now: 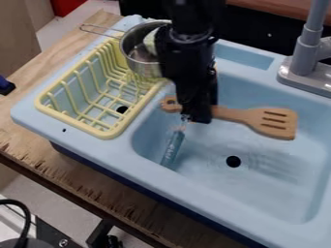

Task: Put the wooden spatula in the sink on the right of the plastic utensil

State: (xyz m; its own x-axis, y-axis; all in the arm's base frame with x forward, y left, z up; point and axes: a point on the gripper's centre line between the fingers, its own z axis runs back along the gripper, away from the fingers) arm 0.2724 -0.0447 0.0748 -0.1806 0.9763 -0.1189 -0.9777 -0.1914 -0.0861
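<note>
Wooden slotted spatula [275, 123] is over the light blue plastic sink [271, 198], clock centred on our black two-finger gripper [199, 118]: slotted blade at 3 o'clock, handle end at 9. Gripper crosses the handle and hides its middle, but it's narrow and likely holding. Slim bluish plastic utensil [172, 147] in the sink at 7, round black drain [233, 161] at 5. We've got the pale yellow wire-style dish rack [107, 133] at 9, shiny metal pot [132, 43] at 11, grey faucet [305, 60] at 2.
</note>
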